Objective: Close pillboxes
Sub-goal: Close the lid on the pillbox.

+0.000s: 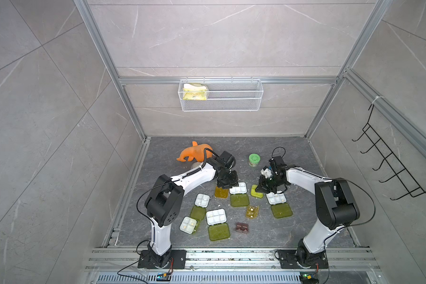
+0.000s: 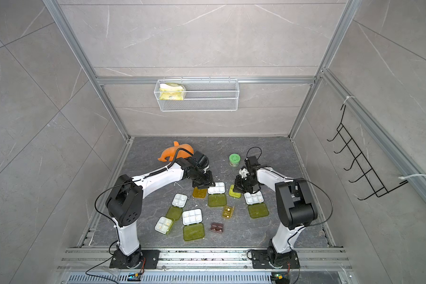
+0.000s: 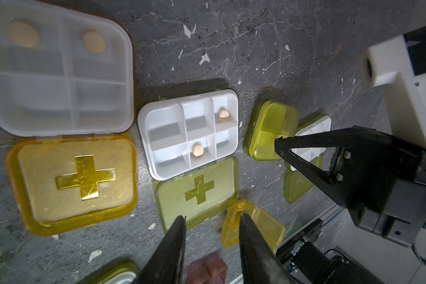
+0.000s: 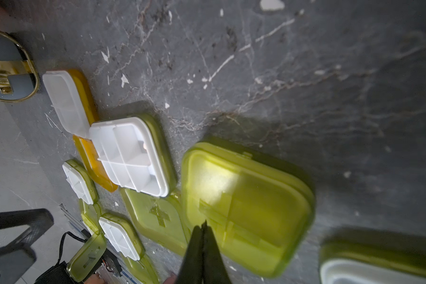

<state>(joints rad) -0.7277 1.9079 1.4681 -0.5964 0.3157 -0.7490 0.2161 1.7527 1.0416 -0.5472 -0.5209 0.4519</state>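
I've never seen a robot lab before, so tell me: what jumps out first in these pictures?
Open pillboxes, white trays with yellow-green lids laid flat, lie scattered on the dark stone table between the left arm and the right arm. One closed green pillbox sits under the right arm's shut jaws. At the table's far left lies an orange toy animal.

Open pillboxes [image 1: 216, 216] packed mid-table; bare tabletop [image 1: 280, 233] front-R & behind green-lid jar [image 1: 254, 159]

Dark veined tabletop [image 1: 293, 221]: green-lidded jar [image 1: 254, 159] at the back, 9 pillboxes [image 1: 216, 216] spread nearer than the jar, orange elephant toy [image 1: 194, 153] to its left.
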